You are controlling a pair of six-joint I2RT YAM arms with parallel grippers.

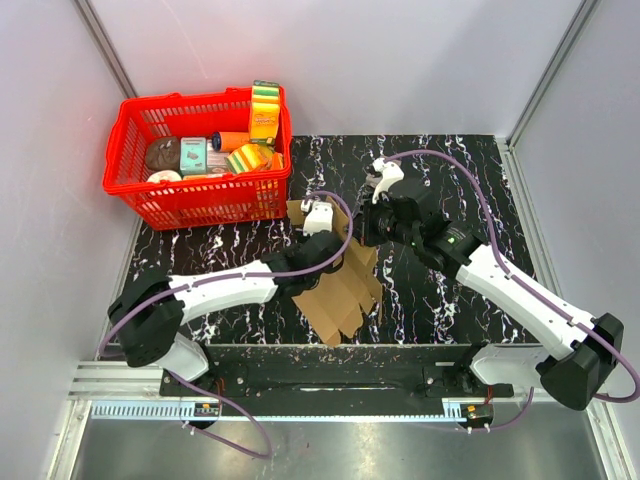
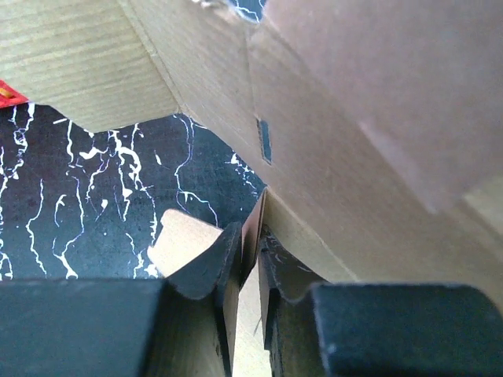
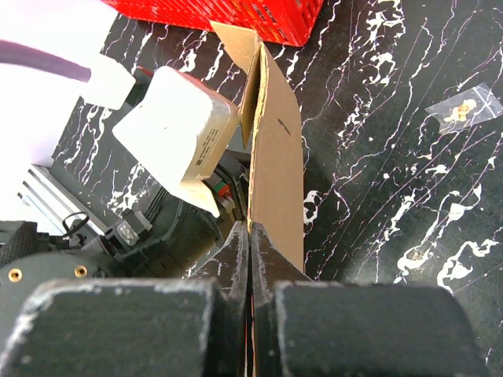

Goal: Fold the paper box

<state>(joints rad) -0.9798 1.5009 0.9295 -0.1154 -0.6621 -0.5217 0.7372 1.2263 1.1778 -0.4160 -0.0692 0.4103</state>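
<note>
1. Table (image 1: 440,290): black marbled top, and everything sits on it.
2. Basket (image 1: 205,205): red, at the far left, apart from the work. It holds a sponge pack (image 1: 265,112) standing at its right end, plus mixed packets and tins. You don't need it for the fold; it looks parked out of the way.
3. Box (image 1: 350,290): brown die-cut card, mid-table between the two arms. It's partly lifted, one panel stands on edge, and the notched flaps trail toward the arm bases.
4. Right gripper (image 3: 250,236): clenched on the edge of the upright panel. It's probably propping the panel so a crease can form.
5. Left gripper (image 2: 247,247): a card flap runs between its fingers. You can't tell whether it's pinched or let go. It's likely there to bend the flap against the right's hold.
6. Bag (image 3: 464,110): small and clear, lying loose on the table, away from the box.
</note>
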